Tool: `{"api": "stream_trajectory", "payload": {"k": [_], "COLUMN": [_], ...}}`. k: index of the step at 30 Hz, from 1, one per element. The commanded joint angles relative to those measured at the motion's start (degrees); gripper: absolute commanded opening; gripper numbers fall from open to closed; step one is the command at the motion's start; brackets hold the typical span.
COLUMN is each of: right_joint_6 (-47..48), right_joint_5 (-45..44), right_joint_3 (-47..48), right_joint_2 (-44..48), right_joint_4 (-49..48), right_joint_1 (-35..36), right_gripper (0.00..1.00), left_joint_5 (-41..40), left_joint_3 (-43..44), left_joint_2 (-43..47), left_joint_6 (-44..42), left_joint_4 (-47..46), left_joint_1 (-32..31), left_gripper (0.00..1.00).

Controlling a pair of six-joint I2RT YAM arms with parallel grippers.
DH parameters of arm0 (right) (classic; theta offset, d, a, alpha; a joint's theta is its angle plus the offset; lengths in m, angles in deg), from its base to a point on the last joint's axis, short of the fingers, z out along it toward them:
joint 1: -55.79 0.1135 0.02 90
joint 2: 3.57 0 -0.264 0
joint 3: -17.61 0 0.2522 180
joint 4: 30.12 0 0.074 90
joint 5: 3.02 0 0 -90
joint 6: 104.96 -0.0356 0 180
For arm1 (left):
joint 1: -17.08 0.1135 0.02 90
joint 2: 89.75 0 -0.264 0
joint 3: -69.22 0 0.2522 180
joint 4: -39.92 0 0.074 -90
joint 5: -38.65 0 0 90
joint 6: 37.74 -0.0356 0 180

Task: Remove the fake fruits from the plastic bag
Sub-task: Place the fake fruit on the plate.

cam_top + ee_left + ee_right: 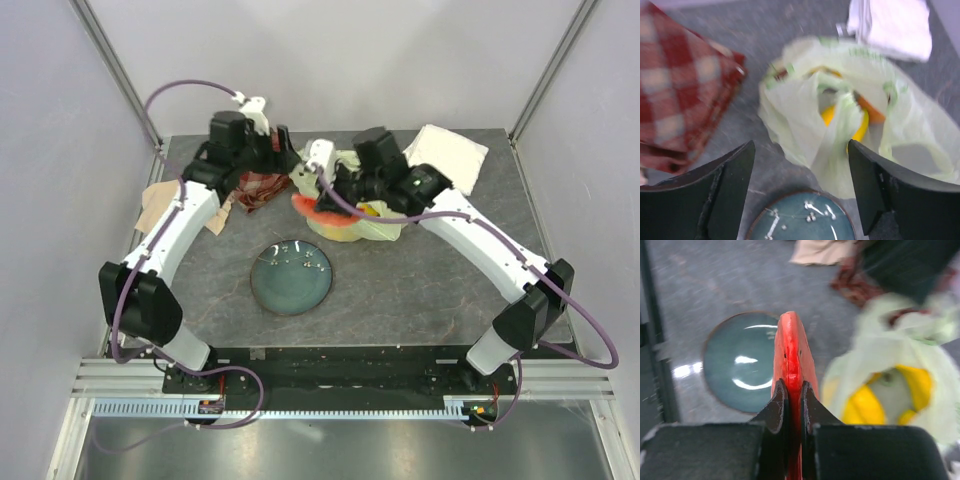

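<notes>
Grey table (700,280), red watermelon slice (792,342) pinched in right claw (793,390)

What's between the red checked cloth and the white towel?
The plastic bag, with yellow fruit showing at its mouth and a strip of bare table on the cloth side. This is clearest in the left wrist view.

I see the teal plate (800,220) low between the left jaws, the red checked cloth (680,85) off beyond the left-hand jaw, the white towel (895,25) far past the right-hand one, grey table (765,30) underneath.
</notes>
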Motion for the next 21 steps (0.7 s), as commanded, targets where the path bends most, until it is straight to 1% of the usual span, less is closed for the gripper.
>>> {"api": "stream_trajectory", "payload": {"k": [1,3,5,6,7,10,11,13,17,21], "right_joint_6": [1.4,1.8,1.8,1.6,0.4,-1.9,-4.2,-5.9,-3.3,-0.2], "right_joint_5": [3.9,4.9,5.2,4.9,4.7,4.5,4.5,4.2,0.9,-1.2], "right_joint_3": [-0.4,0.6,0.5,-0.2,-1.8,-2.6,-2.1,0.3,2.7,3.4], "right_joint_2": [1.8,-1.0,-3.7,-4.4,-5.2,-11.0,-12.6,-17.3,-22.4,-24.3], "right_joint_4": [0.7,0.6,-0.3,-2.3,-3.4,-7.1,-8.0,-8.3,-8.2,-7.8], "right_joint_1": [4.5,5.9,9.2,10.6,12.9,15.6,15.8,15.8,15.7,15.1], "right_gripper": [0.00,0.00,0.00,0.00,0.00,0.00,0.00,0.00,0.00,0.00], "left_joint_5": [-1.0,-1.4,-1.5,-1.7,-1.7,-1.7,-1.8,-1.5,1.3,3.9], "left_joint_3": [5.4,3.4,1.4,-0.9,-2.0,-6.1,-6.9,-8.4,-10.7,-12.4], "left_joint_2": [4.9,7.7,12.5,14.0,17.5,22.3,25.0,27.2,31.0,32.0], "left_joint_6": [-1.2,-3.4,-4.6,-5.3,-5.5,-6.4,-6.5,-7.0,-7.5,-5.4], "left_joint_4": [0.7,0.6,0.8,0.8,0.8,1.1,1.2,1.9,2.4,2.0], "left_joint_1": [5.6,6.0,6.2,6.2,6.5,7.7,8.3,9.9,12.9,15.1], "left_gripper": [0.88,0.89,0.89,0.89,0.89,0.89,0.89,0.89,0.87,0.86]}}
